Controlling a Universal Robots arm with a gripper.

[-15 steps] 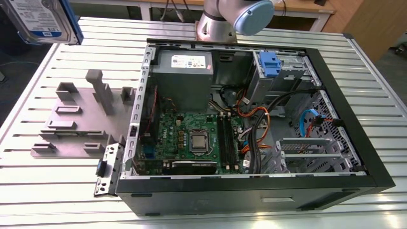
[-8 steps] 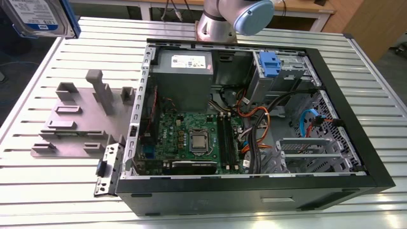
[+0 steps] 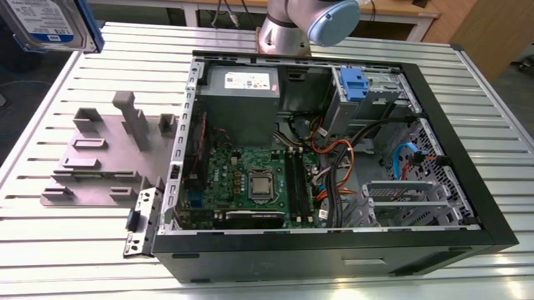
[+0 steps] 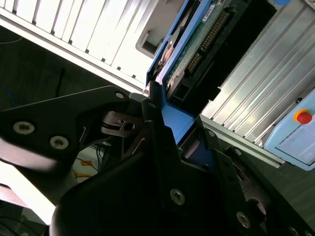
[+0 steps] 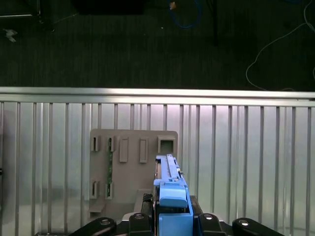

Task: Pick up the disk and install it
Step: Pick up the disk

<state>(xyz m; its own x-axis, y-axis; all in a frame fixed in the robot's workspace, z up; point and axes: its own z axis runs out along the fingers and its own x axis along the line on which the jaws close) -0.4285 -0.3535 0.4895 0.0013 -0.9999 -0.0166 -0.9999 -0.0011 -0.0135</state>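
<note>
step in hand: you're in the carry; the pick-up looks done and the install is not yet done
disk [image 3: 50, 25]: aloft at the exterior view's upper left, label face to the camera, well apart from the case [image 3: 317, 247]
pincer [image 4: 177, 120]: clenched on the disk, gripping its blue carrier [image 5: 172, 196] with a black finger [image 4: 153, 110] on each side; both wrist views show the grasp
under the disk: grey fixture [image 5: 133, 162] lying flat on the slatted surface [image 3: 84, 250]; the disk hangs clear of it, edge-on in the first wrist view
arm [image 3: 309, 25]: base column at the far side of the case
case interior: open side up; power supply [image 3: 242, 94] at the far wall, motherboard [image 3: 250, 181] in the middle
target, as you'd judge it: metal drive bay [image 3: 376, 100] at the near corner, on the exterior view's right, with a blue cable beside it
cables [image 3: 334, 150]: orange and black bundle near the bay's mouth
next move calls for: a long traverse across the case, then squaring the carrier to the bay before any push
watch: the cable bundle and the case rim on the way in; how deep the grasp sits on the carrier you cannot tell
</note>
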